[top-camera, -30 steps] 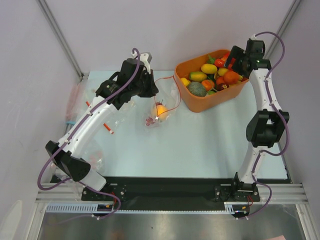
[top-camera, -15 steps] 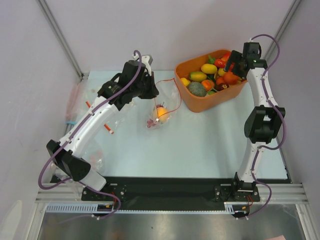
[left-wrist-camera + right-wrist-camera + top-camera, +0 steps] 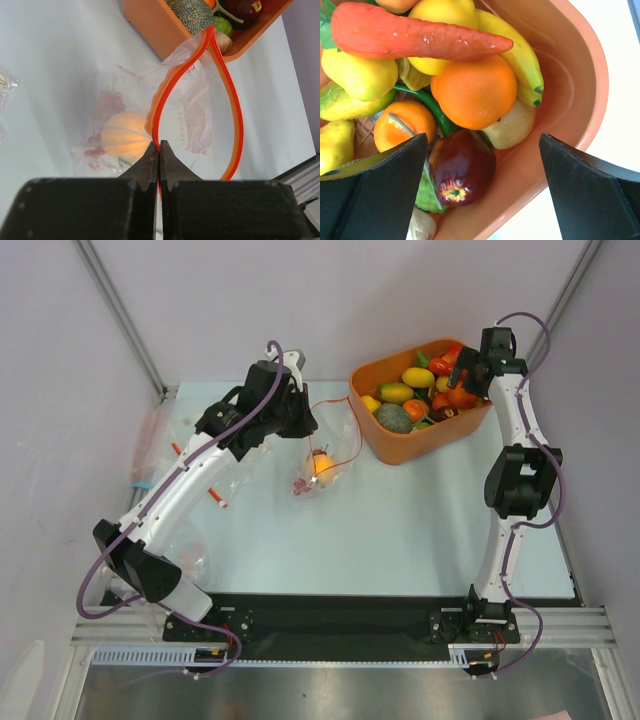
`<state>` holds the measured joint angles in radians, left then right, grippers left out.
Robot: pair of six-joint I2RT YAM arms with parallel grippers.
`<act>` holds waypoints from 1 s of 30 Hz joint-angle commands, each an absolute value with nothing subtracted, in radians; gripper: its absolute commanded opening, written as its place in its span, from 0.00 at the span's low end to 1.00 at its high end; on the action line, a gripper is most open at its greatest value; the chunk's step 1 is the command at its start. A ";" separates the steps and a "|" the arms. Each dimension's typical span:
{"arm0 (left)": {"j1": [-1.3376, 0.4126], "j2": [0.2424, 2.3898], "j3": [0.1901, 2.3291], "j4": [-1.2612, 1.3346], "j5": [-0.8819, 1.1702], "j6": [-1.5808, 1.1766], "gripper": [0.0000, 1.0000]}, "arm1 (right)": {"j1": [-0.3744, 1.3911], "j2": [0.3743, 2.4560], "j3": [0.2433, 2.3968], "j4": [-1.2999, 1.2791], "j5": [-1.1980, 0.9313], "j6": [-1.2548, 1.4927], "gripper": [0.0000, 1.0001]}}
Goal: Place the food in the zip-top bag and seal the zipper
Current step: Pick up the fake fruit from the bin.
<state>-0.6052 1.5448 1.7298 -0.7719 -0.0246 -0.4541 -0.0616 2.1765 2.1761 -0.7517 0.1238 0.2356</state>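
The small clear zip-top bag (image 3: pixel 197 107) is crinkly plastic film; its red-orange zipper strip (image 3: pixel 159 102) looks smooth and glossy. The orange plastic tub (image 3: pixel 580 95) shines. The round toy orange (image 3: pixel 475 92) is finely dimpled, the ridged carrot (image 3: pixel 420 35) at its eleven o'clock glossy.

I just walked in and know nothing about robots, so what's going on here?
The left gripper is pinched shut on the zipper of the bag, holding its mouth open next to the tub. A yellow-orange toy fruit already lies in the bag. The right gripper hovers wide open over the tub, above an orange and a dark red fruit, holding nothing.
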 commanded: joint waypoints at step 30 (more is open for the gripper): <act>-0.601 1.574 1.772 -0.746 -0.061 -0.468 0.01 | -0.075 2.312 2.312 -0.802 0.164 0.199 1.00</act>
